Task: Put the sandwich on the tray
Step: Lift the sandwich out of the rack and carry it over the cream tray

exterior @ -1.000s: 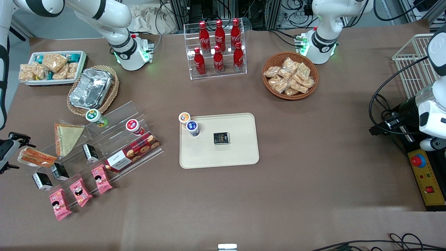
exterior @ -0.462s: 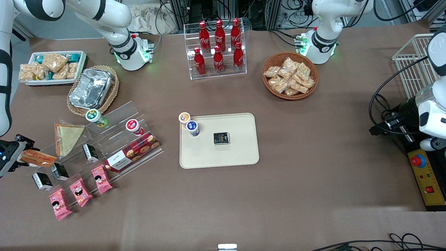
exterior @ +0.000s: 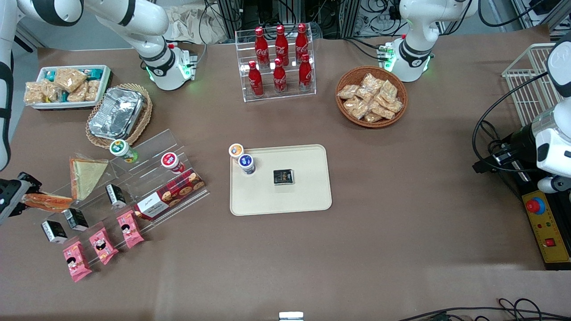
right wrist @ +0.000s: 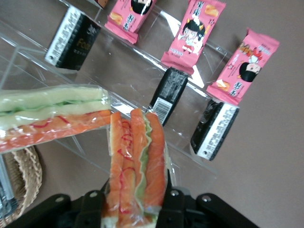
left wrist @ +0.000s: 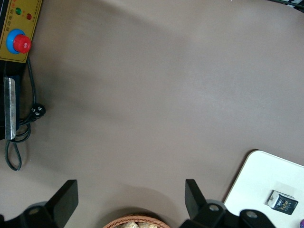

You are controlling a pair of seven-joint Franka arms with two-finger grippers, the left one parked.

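The sandwich (exterior: pixel 48 201), clear-wrapped with orange-red and pale green layers, is at the working arm's end of the clear stepped stand. My right gripper (exterior: pixel 27 198) is shut on its end. In the right wrist view the sandwich (right wrist: pixel 135 156) stands edge-on between the two black fingers (right wrist: pixel 172 202), above the stand's steps. The cream-beige tray (exterior: pixel 308 196) lies flat mid-table, well away toward the parked arm's end. It holds a small black box (exterior: pixel 283 177) and a blue-lidded cup (exterior: pixel 246 163). The tray's corner (left wrist: pixel 259 178) also shows in the left wrist view.
A pale green and orange triangular sandwich (exterior: pixel 87 175) stands on edge beside the held one. The clear stand (exterior: pixel 147 178) carries black boxes, pink packets (exterior: pixel 100 245), a cookie box and cups. An orange-lidded cup (exterior: pixel 236 150) stands at the tray's corner. Farther from the camera are a foil container (exterior: pixel 117 113), a cola rack (exterior: pixel 279 62) and a snack basket (exterior: pixel 371 96).
My right gripper has closed on the sandwich's end. The sandwich has shifted slightly.
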